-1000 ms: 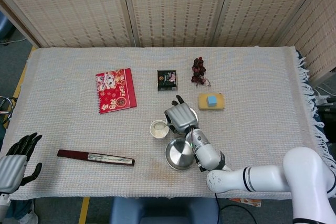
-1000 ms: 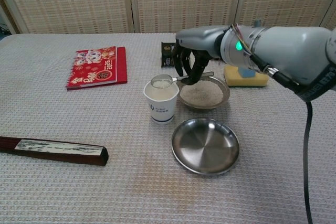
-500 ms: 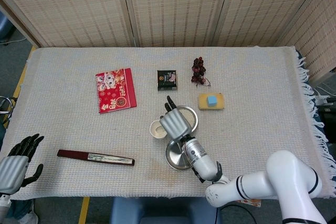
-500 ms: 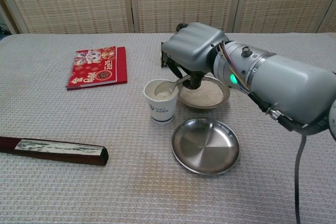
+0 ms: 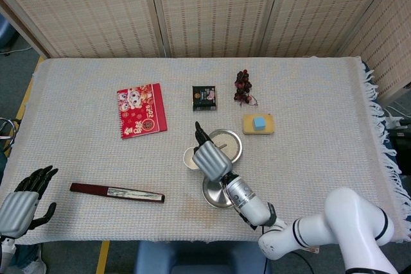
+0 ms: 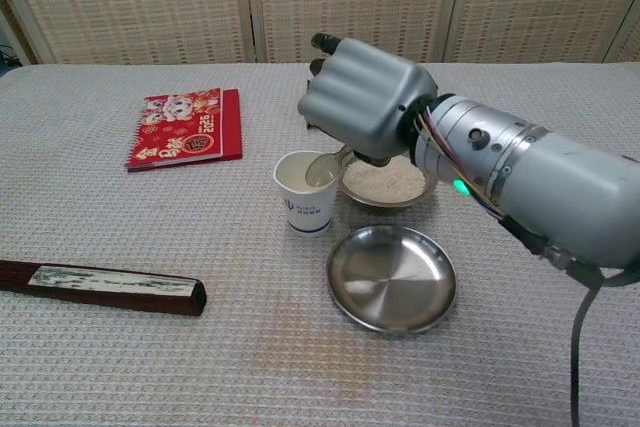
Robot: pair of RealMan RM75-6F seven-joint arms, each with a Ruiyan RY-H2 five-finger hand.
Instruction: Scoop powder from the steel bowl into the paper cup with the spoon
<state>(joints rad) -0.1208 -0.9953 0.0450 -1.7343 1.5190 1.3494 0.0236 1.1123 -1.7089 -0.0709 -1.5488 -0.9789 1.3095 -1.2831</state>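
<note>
Your right robot hand (image 6: 362, 99) grips the spoon (image 6: 322, 168), fingers curled around its handle, with the back of the hand turned up toward the cameras. The spoon's bowl tips down inside the mouth of the paper cup (image 6: 305, 192), which stands on the bench (image 6: 150, 347) just left of the hand. Directly beneath the hand sits the steel bowl (image 6: 385, 183) of powder (its rim touches or nearly touches the cup, you cannot tell which). An empty steel dish (image 6: 391, 278) lies just in front of both. Your left robot hand (image 5: 22, 202) hangs off the bench's near left corner, fingers spread and holding nothing, well apart from everything.
</note>
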